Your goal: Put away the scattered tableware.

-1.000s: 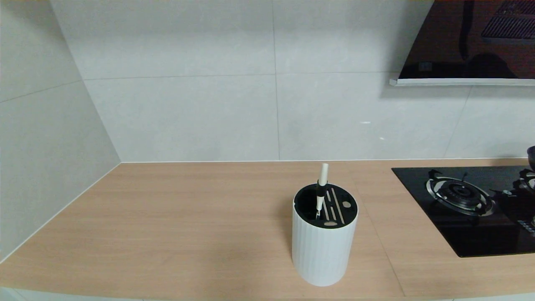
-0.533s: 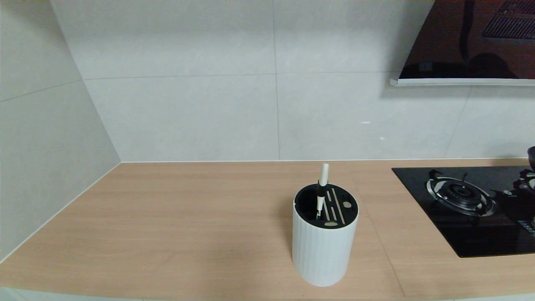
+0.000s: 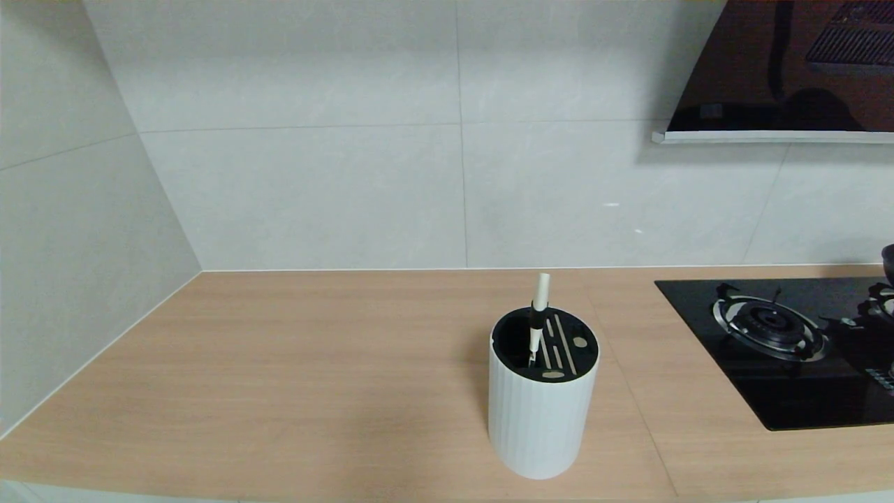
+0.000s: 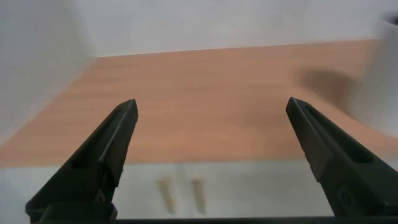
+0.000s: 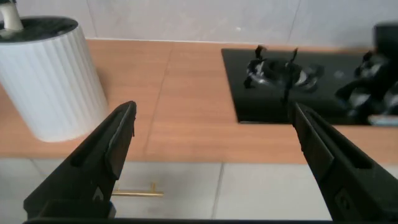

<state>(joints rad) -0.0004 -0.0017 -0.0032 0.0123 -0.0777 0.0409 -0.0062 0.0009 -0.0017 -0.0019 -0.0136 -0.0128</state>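
White ribbed cyl. holder (image 3: 541, 419) — slotted black top, slim utensil (image 3: 540, 292) standing inside.

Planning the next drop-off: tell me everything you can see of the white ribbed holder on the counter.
The holder is a white, plastic-looking cylinder with vertical ribs, standing upright on the wooden countertop, left of the hob. Its black top insert has narrow slots, small oval holes and one larger open compartment. A utensil with a black-and-white handle stands in that compartment. Nothing else touches it.
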